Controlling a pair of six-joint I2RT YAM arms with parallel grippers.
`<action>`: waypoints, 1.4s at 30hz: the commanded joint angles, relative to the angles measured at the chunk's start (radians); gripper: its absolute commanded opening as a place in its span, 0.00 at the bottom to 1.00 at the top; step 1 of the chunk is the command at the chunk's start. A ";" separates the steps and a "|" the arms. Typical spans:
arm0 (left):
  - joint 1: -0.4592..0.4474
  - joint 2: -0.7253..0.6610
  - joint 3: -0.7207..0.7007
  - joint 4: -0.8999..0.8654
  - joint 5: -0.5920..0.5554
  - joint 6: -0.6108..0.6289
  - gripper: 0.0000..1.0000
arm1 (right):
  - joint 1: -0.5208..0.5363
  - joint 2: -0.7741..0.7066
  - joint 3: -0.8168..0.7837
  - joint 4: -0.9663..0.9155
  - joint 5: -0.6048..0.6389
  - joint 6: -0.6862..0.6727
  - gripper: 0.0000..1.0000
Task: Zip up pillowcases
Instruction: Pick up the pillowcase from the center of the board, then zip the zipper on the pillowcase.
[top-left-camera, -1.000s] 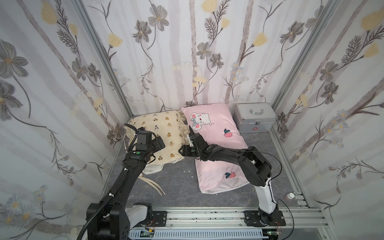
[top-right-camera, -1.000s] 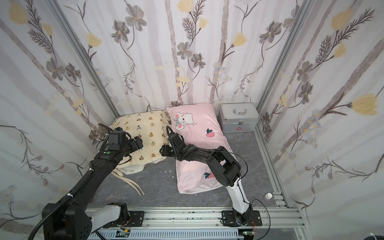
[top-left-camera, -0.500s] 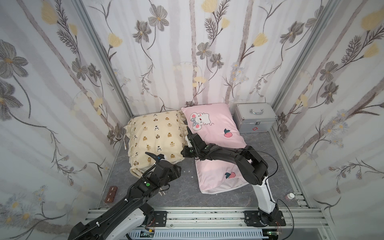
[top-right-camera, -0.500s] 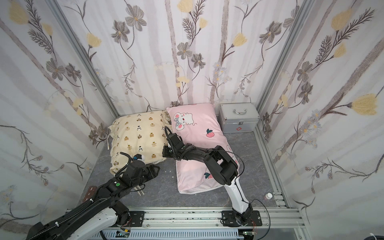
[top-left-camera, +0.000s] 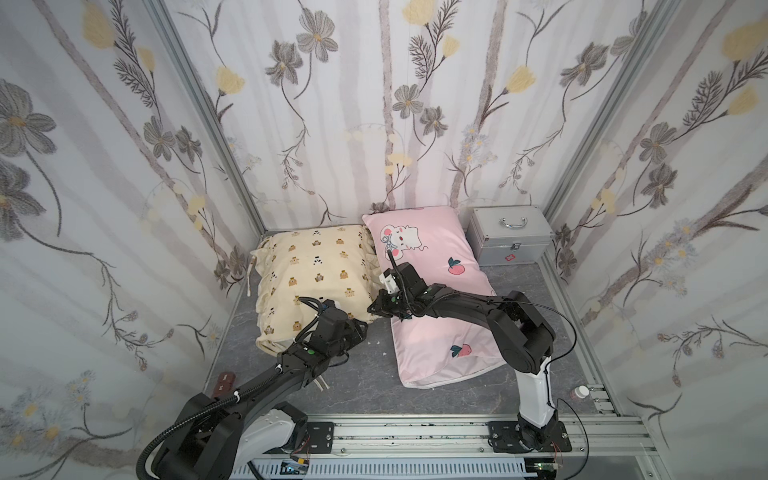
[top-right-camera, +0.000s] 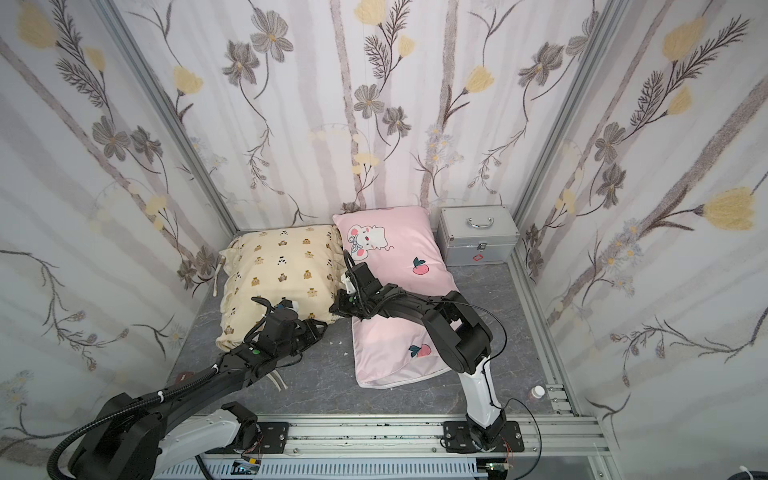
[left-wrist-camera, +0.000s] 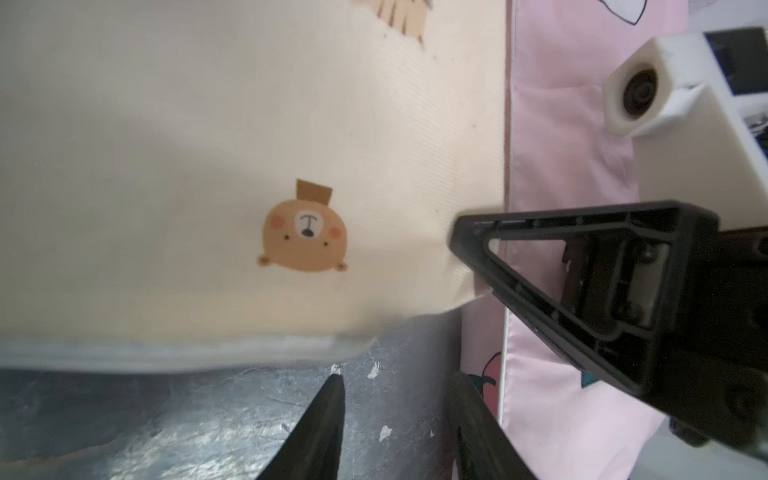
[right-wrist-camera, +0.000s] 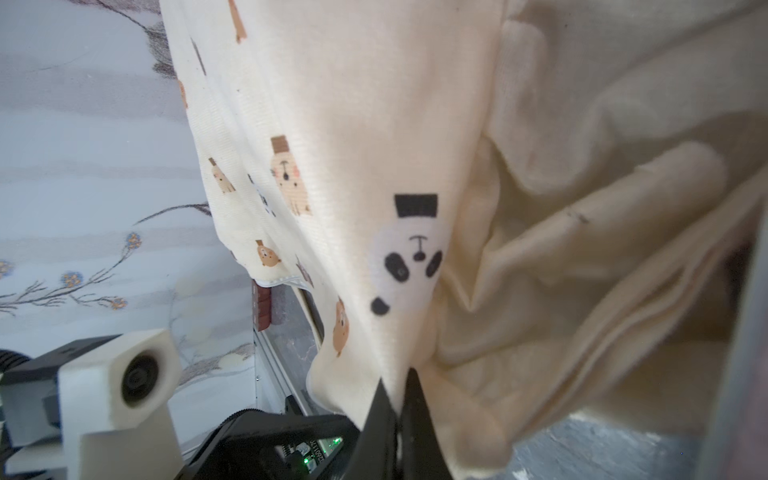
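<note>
Cream cotton printed with small brown bears and a few pandas covers the shorter cream pillowcase (top-left-camera: 316, 270). It lies stuffed at the back left of the grey worktop (top-left-camera: 374, 390). Its edges are frilled, and its right side touches the pink pillowcase (top-left-camera: 432, 257).

That pink cover is longer and glossy, with a white cartoon animal and 2 peaches showing. It runs from the back wall toward the front, and a white rim shows along its near end. A silver case (top-left-camera: 511, 237) stands just beside it in the back right corner.

The right fingers (right-wrist-camera: 417, 419) are closed on the near right corner of the cream pillowcase. In the right wrist view they pinch a fold of the fabric, which rises from them in a taut ridge.

The left fingers (left-wrist-camera: 324, 419) stand apart with nothing between them. They are low over bare worktop just in front of the cream pillowcase's near edge, where a pale strip runs along the seam.
</note>
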 joint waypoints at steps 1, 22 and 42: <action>0.021 0.014 0.017 0.054 0.038 0.012 0.40 | -0.004 -0.013 -0.011 0.057 -0.085 0.068 0.00; 0.043 0.154 0.078 0.075 0.053 0.054 0.40 | 0.000 -0.041 -0.089 0.181 -0.130 0.144 0.00; 0.066 0.136 0.061 0.011 0.040 0.054 0.09 | -0.003 -0.044 -0.097 0.180 -0.119 0.131 0.00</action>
